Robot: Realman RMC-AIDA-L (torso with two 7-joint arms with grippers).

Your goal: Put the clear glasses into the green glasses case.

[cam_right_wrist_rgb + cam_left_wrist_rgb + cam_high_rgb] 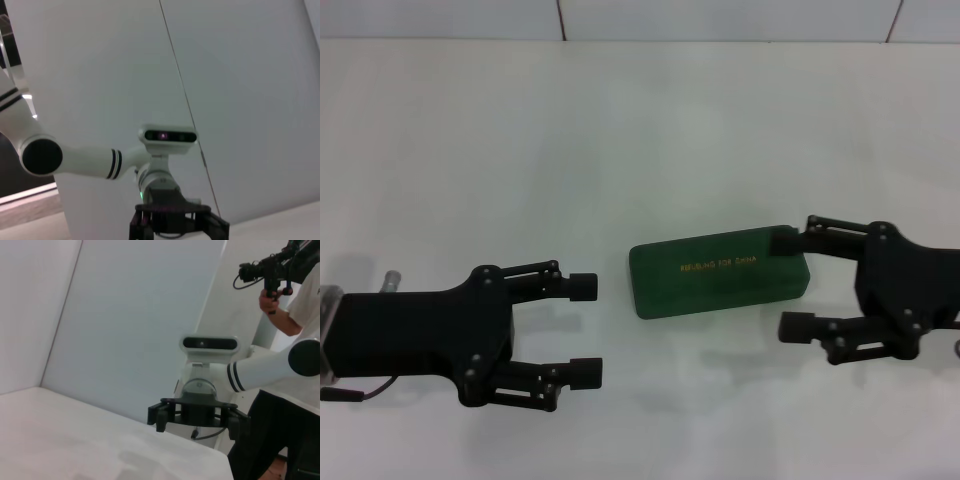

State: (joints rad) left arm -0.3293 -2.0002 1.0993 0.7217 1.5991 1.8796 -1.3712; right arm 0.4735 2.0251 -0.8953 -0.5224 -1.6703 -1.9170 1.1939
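The green glasses case [718, 271] lies with its lid down on the white table [620, 130], gold lettering on top. The clear glasses are out of view. My right gripper [788, 284] is open and hovers well above the case's right end, its fingers not around it. My left gripper [585, 330] is open and holds nothing, a short gap to the left of the case. The left wrist view shows the right gripper [197, 416] from the front, the right wrist view the left gripper [177, 222].
A white wall [620, 18] runs along the table's far edge. A person [300, 315] holding a camera stands behind the right arm in the left wrist view.
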